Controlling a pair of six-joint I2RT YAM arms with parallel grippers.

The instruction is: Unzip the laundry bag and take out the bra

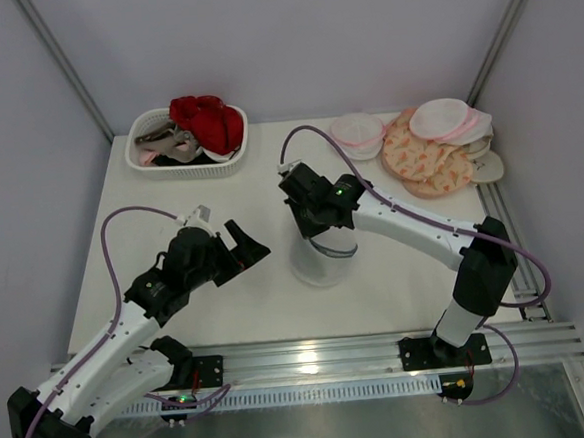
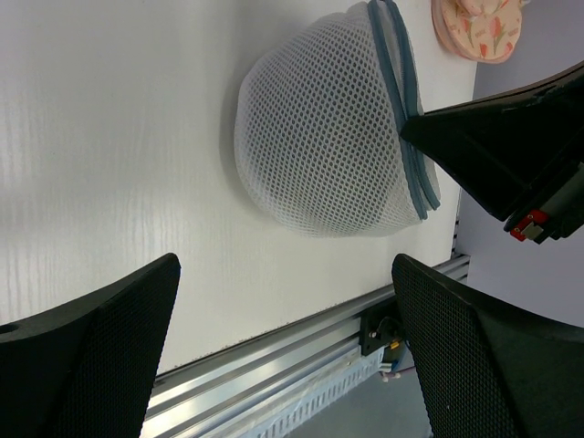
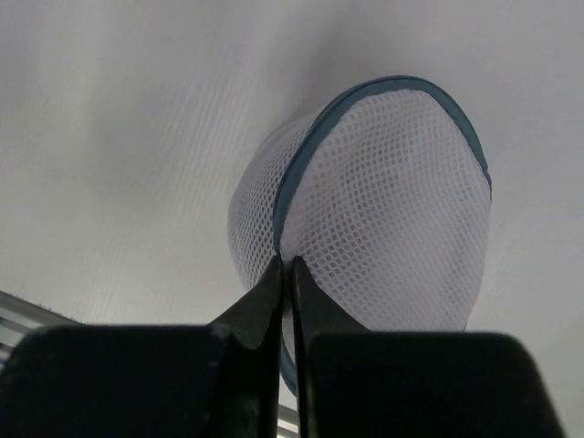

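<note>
The laundry bag (image 1: 323, 260) is a white mesh pouch with a dark grey-blue zipper rim, standing bulged on the table's middle. My right gripper (image 1: 319, 220) reaches down onto its top. In the right wrist view the right gripper (image 3: 286, 265) is shut, pinching the rim where the two mesh halves of the bag (image 3: 383, 210) meet. My left gripper (image 1: 235, 238) hovers to the bag's left, pointed at it. It stands open (image 2: 285, 274) with nothing between its fingers, a short way from the bag (image 2: 319, 137). The bra is hidden.
A white basket (image 1: 144, 159) at the back left holds a red garment (image 1: 210, 119) and a grey-pink one. Pink-rimmed round pouches (image 1: 356, 131) and peach patterned pouches (image 1: 423, 160) lie at the back right. An aluminium rail (image 1: 312, 356) runs along the near edge.
</note>
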